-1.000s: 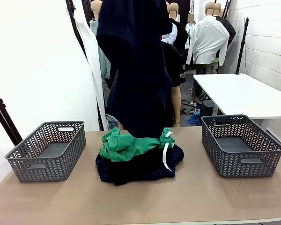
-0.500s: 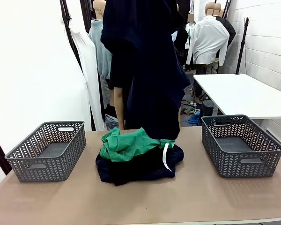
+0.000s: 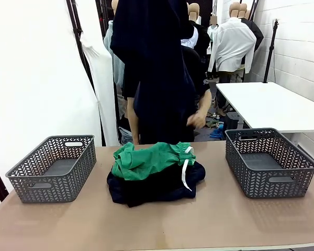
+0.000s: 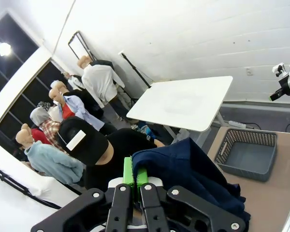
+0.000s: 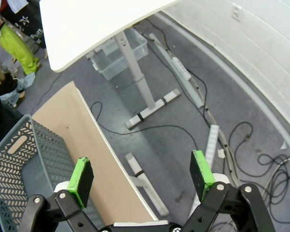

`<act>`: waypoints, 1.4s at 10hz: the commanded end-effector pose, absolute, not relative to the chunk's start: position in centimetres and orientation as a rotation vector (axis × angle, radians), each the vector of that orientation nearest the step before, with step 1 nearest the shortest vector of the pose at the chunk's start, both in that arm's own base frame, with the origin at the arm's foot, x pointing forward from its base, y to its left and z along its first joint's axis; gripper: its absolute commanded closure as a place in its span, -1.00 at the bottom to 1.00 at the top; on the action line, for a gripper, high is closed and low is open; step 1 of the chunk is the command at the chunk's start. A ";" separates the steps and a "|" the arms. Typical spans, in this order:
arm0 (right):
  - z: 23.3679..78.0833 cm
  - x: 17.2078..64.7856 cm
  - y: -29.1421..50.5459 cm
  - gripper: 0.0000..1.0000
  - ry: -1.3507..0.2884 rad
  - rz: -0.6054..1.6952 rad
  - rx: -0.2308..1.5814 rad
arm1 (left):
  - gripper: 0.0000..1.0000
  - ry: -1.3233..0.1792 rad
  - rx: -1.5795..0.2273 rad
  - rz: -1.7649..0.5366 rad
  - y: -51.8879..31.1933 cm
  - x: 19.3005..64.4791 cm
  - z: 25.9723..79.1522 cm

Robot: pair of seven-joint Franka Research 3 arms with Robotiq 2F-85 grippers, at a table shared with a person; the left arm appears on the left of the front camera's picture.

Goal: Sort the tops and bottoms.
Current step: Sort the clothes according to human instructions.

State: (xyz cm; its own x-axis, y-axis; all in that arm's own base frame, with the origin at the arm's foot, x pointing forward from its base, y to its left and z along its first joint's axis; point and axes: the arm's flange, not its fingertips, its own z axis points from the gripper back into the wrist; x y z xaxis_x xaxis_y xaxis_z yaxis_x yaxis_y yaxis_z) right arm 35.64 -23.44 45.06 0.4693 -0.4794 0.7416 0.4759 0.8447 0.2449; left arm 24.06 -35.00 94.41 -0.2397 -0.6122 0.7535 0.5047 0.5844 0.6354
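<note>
Green bottoms (image 3: 146,159) lie mid-counter (image 3: 225,219) on top of a dark garment pile (image 3: 157,188), between the left basket (image 3: 52,167) and the right basket (image 3: 269,162). The left hand (image 4: 134,176) is clamped on a raised navy garment (image 4: 188,169). The right hand (image 5: 142,176) has its pads apart and holds nothing.

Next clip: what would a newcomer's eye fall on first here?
A navy garment hangs high over the table's middle, pinched in the shut left gripper. Below it, the bright green bottoms lie on a dark pile, between a grey basket on the left and another on the right.
</note>
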 end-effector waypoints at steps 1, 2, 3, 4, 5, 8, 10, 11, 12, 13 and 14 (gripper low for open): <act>45.2 35.7 -23.3 -1.00 -0.905 -0.592 0.006 | 1.00 -1.492 0.100 -1.040 -34.6 23.8 94.8; 45.2 35.7 -23.3 -1.00 -0.905 -0.592 0.006 | 1.00 -1.492 0.100 -1.040 -34.6 23.8 94.8; 45.2 35.7 -23.3 -1.00 -0.905 -0.592 0.006 | 1.00 -1.492 0.100 -1.040 -34.6 23.8 94.8; 45.2 35.7 -23.3 -1.00 -0.905 -0.592 0.006 | 1.00 -1.492 0.100 -1.040 -34.6 23.8 94.8; 45.2 35.7 -23.3 -1.00 -0.905 -0.592 0.006 | 1.00 -1.492 0.100 -1.040 -34.6 23.8 94.8; 45.2 35.7 -23.3 -1.00 -0.905 -0.592 0.006 | 1.00 -1.492 0.100 -1.040 -34.6 23.8 94.8; 45.2 35.7 -23.3 -1.00 -0.905 -0.592 0.006 | 1.00 -1.492 0.100 -1.040 -34.6 23.8 94.8; 45.2 35.7 -23.3 -1.00 -0.905 -0.592 0.006 | 1.00 -1.492 0.100 -1.040 -34.6 23.8 94.8; 45.2 35.7 -23.3 -1.00 -0.905 -0.592 0.006 | 1.00 -1.492 0.100 -1.040 -34.6 23.8 94.8; 45.2 35.7 -23.3 -1.00 -0.905 -0.592 0.006 | 1.00 -1.492 0.100 -1.040 -34.6 23.8 94.8; 45.2 35.7 -23.3 -1.00 -0.905 -0.592 0.006 | 1.00 -1.492 0.100 -1.040 -34.6 23.8 94.8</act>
